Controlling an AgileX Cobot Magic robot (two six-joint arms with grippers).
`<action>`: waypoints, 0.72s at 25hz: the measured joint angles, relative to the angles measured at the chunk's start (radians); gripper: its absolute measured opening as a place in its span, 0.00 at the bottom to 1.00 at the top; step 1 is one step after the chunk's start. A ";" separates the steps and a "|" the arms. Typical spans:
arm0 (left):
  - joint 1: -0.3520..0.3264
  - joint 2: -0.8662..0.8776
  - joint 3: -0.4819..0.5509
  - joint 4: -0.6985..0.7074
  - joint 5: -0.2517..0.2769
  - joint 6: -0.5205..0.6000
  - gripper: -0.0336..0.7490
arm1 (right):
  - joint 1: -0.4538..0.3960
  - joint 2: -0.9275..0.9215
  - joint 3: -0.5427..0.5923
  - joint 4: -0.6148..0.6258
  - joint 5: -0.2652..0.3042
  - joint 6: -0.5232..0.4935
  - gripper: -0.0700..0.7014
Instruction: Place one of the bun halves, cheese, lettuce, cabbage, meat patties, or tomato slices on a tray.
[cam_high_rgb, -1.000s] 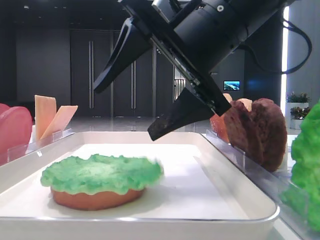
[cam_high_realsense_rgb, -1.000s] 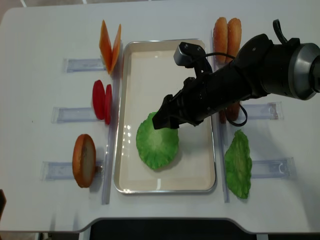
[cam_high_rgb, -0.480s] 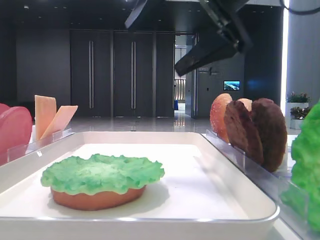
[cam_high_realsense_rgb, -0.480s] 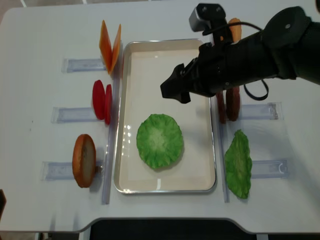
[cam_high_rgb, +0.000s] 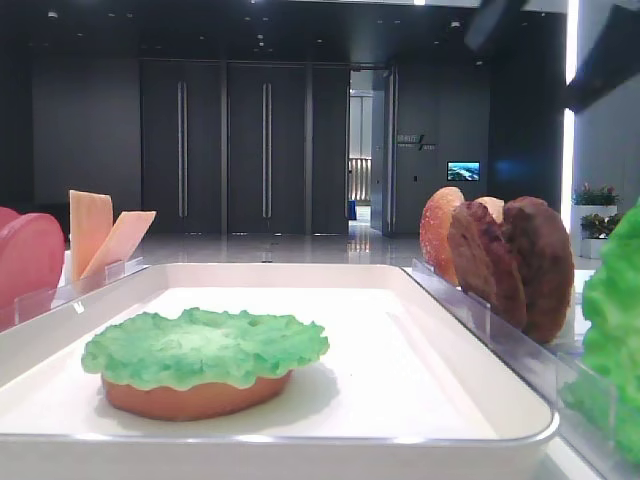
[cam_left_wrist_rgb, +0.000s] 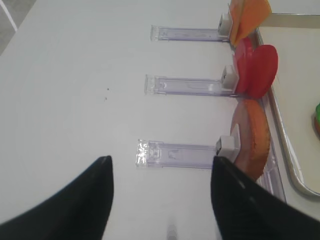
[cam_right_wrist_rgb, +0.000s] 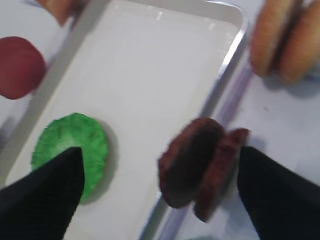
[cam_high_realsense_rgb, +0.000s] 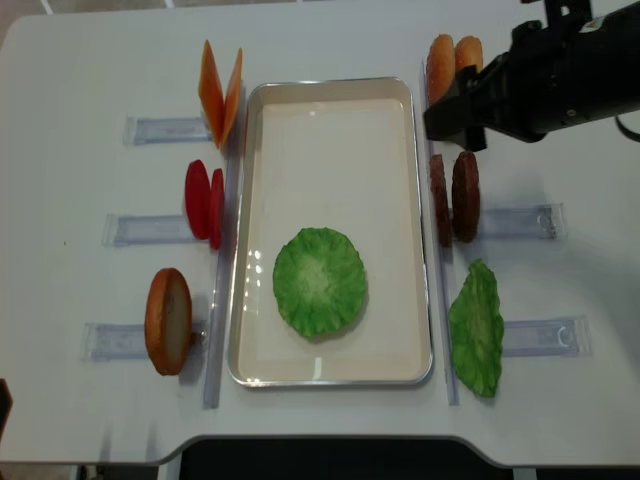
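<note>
One lettuce (cam_high_realsense_rgb: 319, 281) leaf on tray (cam_high_realsense_rgb: 330, 105), right gripper (cam_high_realsense_rgb: 452, 118) withdrawn beside patties (cam_high_realsense_rgb: 454, 197), fingers (cam_right_wrist_rgb: 45, 187) wide, empty

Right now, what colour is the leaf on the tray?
Bright green lettuce, clearest in the overhead exterior view.

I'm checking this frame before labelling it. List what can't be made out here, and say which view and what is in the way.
- Golden-tan bun disc under the ruffled green lettuce leaf: visible only in the low side view; the overhead view hides it under the leaf.
- Right gripper: the side view cuts it off at the top edge.
- Dark brown meat patties: motion-blurred in the right wrist view.
- Left gripper: only its dark fingertips show, in its own wrist view.
</note>
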 joint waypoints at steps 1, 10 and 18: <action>0.000 0.000 0.000 0.000 0.000 0.000 0.64 | -0.026 -0.010 0.000 -0.057 0.019 0.051 0.85; 0.000 0.000 0.000 0.000 0.000 -0.004 0.64 | -0.261 -0.033 0.000 -0.446 0.222 0.334 0.85; 0.000 0.000 0.000 0.000 0.000 -0.004 0.64 | -0.370 -0.045 0.008 -0.525 0.313 0.390 0.85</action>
